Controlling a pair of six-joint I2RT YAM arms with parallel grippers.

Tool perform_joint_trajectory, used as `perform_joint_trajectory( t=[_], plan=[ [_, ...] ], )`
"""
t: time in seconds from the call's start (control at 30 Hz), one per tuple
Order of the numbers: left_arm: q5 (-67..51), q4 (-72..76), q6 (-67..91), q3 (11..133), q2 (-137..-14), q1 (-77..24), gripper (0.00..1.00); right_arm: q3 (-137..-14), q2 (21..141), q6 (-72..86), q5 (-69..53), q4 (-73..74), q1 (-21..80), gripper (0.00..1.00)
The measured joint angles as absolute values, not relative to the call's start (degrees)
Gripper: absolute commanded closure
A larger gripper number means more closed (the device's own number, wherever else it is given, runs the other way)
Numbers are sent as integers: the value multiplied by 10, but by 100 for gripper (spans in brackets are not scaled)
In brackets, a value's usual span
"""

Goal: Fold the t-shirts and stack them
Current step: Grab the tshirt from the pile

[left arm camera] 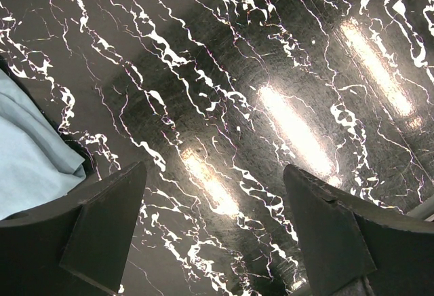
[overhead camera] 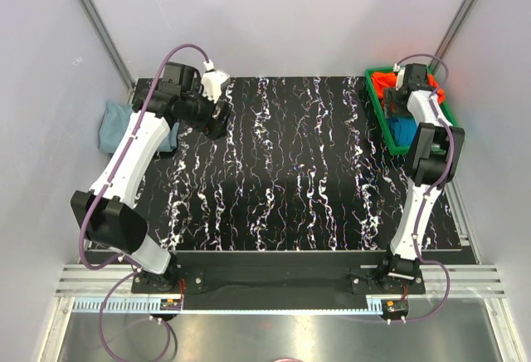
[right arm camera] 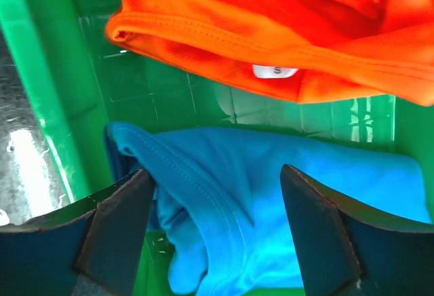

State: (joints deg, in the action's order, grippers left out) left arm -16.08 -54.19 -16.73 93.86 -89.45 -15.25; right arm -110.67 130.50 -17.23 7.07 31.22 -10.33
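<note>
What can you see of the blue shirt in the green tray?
The blue shirt is bright teal, soft-looking cloth with a double-stitched hem running across its folds. It lies crumpled, not folded, in the green tray, at its near end, with the orange shirt bunched at the far end. The right arm's open fingers stand either side of one fold; whether they touch it cannot be told.

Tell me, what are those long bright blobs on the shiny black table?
Left wrist view: lamp glare bouncing off the glossy table. Right wrist view: gripper fingers are dark and shadowed; the orange shirt and blue shirt are sharp.
</note>
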Motion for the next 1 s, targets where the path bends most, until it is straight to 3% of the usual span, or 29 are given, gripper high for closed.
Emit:
perform_joint_trajectory(
  t=[0.1, 0.2, 0.23, 0.33, 0.53, 0.63, 0.73, 1.0],
  plan=[
    [-160, -542, -167, 939, -895, -152, 11, -1107, 1315, -171, 71, 313, -103, 34],
    [-160, -542, -167, 939, -898, -152, 11, -1107, 1315, -171, 70, 313, -103, 57],
    [-160, -542, -167, 939, -900, -152, 11, -1107, 1315, -170, 70, 313, -103, 73],
    [-160, -542, -167, 939, -908, -152, 11, -1107, 1315, -171, 70, 313, -103, 100],
    [-156, -538, -166, 939, -915, -152, 14, -1098, 1304, -166, 72, 313, -103, 100],
    [-141, -528, -161, 941, -916, -152, 11, -1079, 1271, -160, 74, 320, -103, 100],
    [-125, -524, -152, 958, -925, -152, 2, -1074, 1216, -150, 67, 335, -103, 100],
    [-145, -502, -75, 990, -950, -114, 1, -1077, 1018, -121, -29, 359, -105, 100]
  ],
)
